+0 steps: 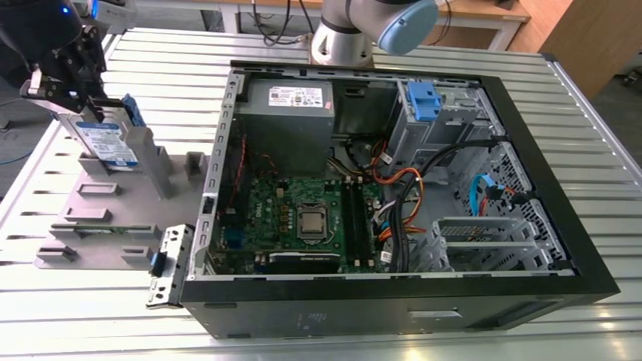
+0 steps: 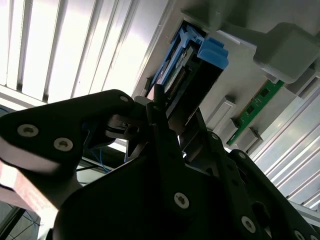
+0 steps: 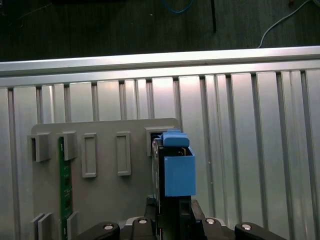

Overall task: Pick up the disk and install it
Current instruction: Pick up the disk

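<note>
disk (image 1: pixel 108 147) stands on edge at the holder plate (image 1: pixel 110 218) in the exterior view, white-and-blue label facing out, blue rail along its far side. gripper (image 1: pixel 86 113) sits on its top edge, clamped on it. plate lies on the slatted alu table (image 1: pixel 101 316), at the exterior view's left, just beside the open pc case (image 1: pixel 561 226). inside the case: grey psu (image 1: pixel 286 113), green mobo (image 1: pixel 301 218), blue latch (image 1: pixel 423 101) on the drive cage. second wrist view: disk (image 2: pixel 187 75) runs away from the gripper (image 2: pixel 175 130), black fingers (image 2: pixel 161 125) on either side w/ no gap seen, blue rail at the far end; green ram stick (image 2: pixel 257 102) in a slot nearby. first wrist view: disk (image 3: pixel 175 170) seen edge-on, near end between the gripper (image 3: pixel 170 220) jaws, far end at a slot near the plate (image 3: pixel 105 195) edge; ram stick (image 3: pixel 63 180) well apart from it; can't tell if the disk is off the slot.
</note>
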`<state>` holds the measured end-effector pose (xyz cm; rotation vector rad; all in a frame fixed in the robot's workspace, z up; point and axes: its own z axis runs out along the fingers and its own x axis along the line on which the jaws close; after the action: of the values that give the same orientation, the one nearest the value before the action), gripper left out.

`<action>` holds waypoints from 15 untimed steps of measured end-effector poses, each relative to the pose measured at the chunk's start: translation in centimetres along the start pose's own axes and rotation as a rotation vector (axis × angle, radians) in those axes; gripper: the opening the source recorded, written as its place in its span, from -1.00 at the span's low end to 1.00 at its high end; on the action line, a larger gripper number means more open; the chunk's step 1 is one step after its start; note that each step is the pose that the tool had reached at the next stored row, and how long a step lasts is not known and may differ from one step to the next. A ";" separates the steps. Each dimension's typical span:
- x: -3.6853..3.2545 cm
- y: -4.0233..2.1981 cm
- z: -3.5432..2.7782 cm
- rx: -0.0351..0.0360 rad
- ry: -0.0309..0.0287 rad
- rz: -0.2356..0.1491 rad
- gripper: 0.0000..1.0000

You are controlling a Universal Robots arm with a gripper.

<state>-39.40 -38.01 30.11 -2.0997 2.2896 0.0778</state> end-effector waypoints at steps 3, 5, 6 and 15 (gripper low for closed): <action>0.01 0.00 0.00 0.0000 0.0000 0.000 -0.29; 0.01 0.00 0.00 0.0000 0.0000 0.000 -0.29; 0.01 0.00 0.00 0.0000 0.0000 0.000 -0.29; -0.03 0.01 -0.70 0.0000 0.0000 0.000 -0.29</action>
<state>-39.40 -38.02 30.82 -2.0997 2.2896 0.0778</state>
